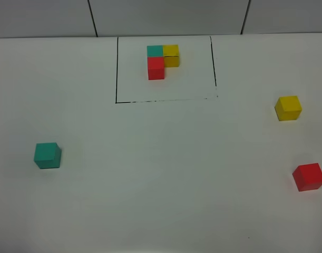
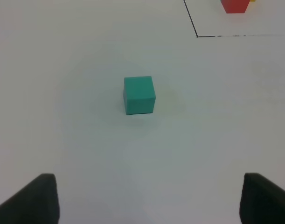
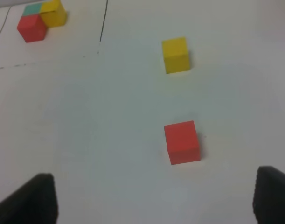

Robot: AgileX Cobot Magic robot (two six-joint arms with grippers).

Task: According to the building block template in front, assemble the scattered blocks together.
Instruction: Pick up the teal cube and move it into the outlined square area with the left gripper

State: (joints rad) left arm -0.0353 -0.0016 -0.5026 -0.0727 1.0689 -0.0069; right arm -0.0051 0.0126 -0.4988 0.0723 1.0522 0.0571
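Note:
The template (image 1: 163,61) is an L of teal, yellow and red cubes inside a black drawn rectangle at the far middle of the table. It also shows in the right wrist view (image 3: 39,19). The loose teal block (image 1: 47,155) lies at the left and shows in the left wrist view (image 2: 139,94). The loose yellow block (image 1: 288,108) and red block (image 1: 309,176) lie at the right, both also in the right wrist view: yellow (image 3: 175,55), red (image 3: 181,142). My left gripper (image 2: 149,200) is open and empty, short of the teal block. My right gripper (image 3: 154,200) is open and empty, short of the red block.
The white table (image 1: 161,174) carries only the blocks and the drawn frame (image 1: 116,79). A tiled wall (image 1: 166,16) rises behind its far edge. Neither arm shows in the exterior view.

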